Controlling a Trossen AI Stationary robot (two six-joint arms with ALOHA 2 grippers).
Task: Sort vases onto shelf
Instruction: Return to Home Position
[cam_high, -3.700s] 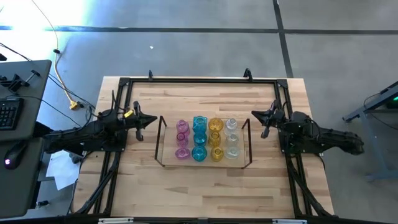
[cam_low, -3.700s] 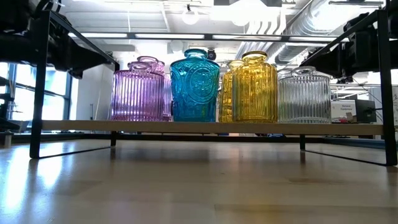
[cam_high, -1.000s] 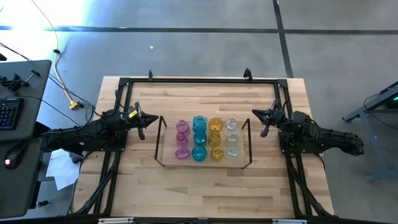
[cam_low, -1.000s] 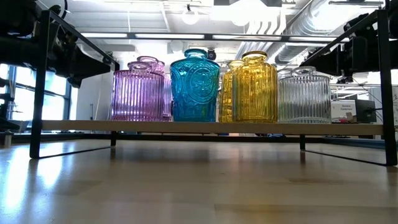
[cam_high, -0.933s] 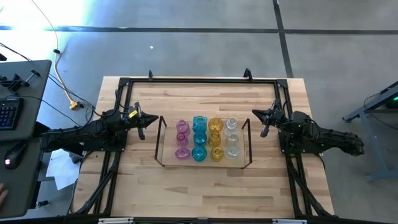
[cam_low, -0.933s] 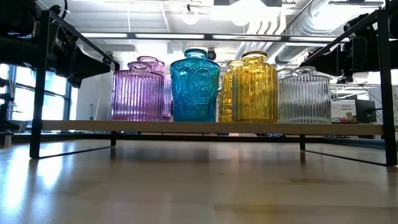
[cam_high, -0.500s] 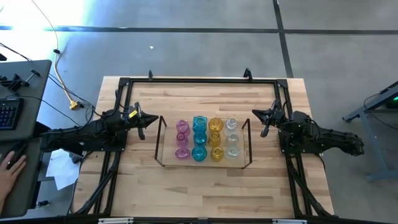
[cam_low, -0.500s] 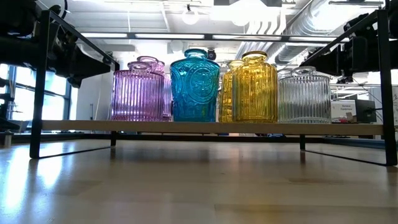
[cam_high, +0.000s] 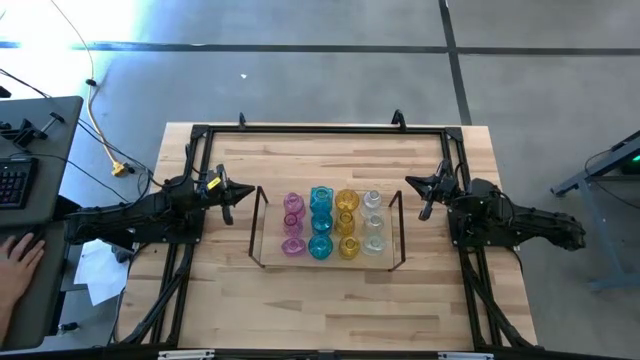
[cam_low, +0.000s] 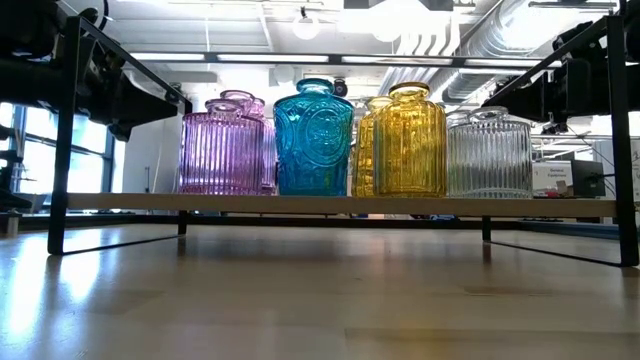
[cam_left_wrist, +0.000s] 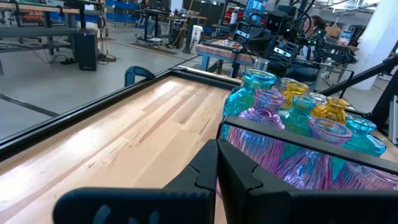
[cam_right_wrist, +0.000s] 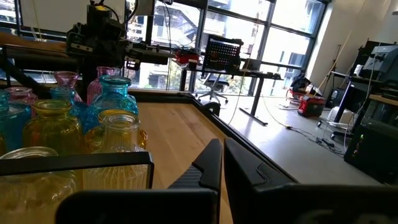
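Note:
The vases stand by their bases on the shelf (cam_high: 258, 232) at the table's middle, in four rows by colour: pink (cam_high: 292, 222), teal (cam_high: 321, 222), yellow (cam_high: 347, 222) and clear (cam_high: 373, 222). The low view shows them upright on the shelf's flat surface (cam_low: 330, 204). My left gripper (cam_high: 236, 193) hovers shut just left of the shelf, its fingers (cam_left_wrist: 217, 168) pointing at the pink vases (cam_left_wrist: 267, 118). My right gripper (cam_high: 424, 196) hovers shut just right of the shelf, beside the clear vases (cam_right_wrist: 121, 134).
A black metal frame (cam_high: 320, 130) borders the table. Bare wood lies between the shelf and the near edge (cam_high: 330, 305) and behind the shelf (cam_high: 320, 160). A desk with a keyboard (cam_high: 15, 180) stands off the table's left; a person's hand (cam_high: 15, 262) rests there.
My left gripper has dipped slightly, my right arm has kept still and the vases have not moved. A person's hand has come in at the picture's left edge and moved up over the desk beside the table.

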